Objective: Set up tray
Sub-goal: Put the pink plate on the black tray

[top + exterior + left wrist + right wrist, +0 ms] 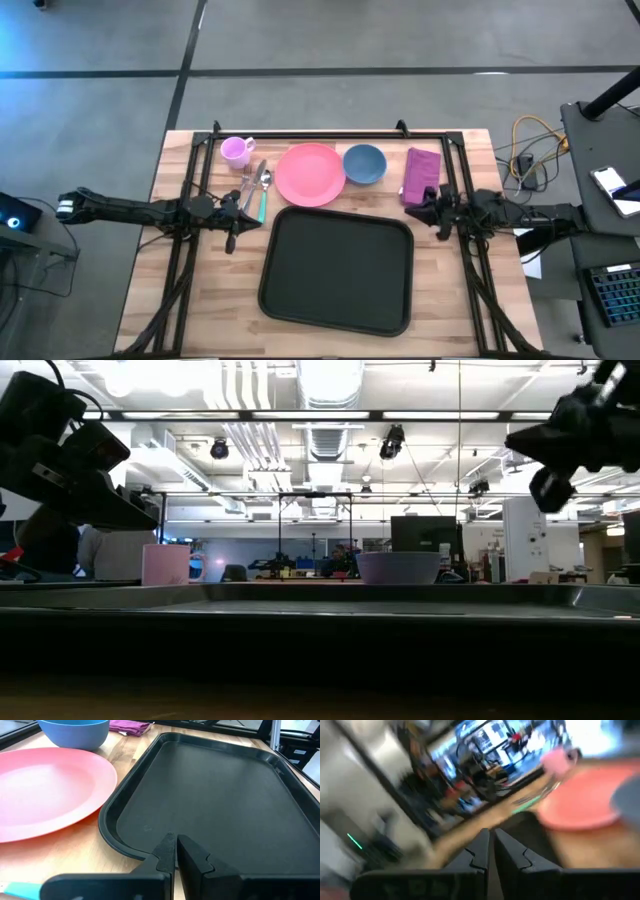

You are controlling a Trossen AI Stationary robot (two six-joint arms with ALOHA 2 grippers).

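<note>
The black tray (337, 270) lies flat on the wooden table, toward its near edge; its rim also shows in the left wrist view (115, 827). My left gripper (245, 212) hangs shut just left of the tray's far left corner, its fingertips (175, 842) pointing over that corner and touching nothing. My right gripper (425, 208) is shut too and hovers by the tray's far right corner, holding nothing; its fingertips (490, 837) show in a blurred, tilted wrist view.
Behind the tray, along the far edge, stand a pink cup (236, 151), cutlery (258, 188), a round pink plate (310, 174), a blue bowl (364, 164) and a purple cloth (421, 175). A black frame (330, 133) rings the table.
</note>
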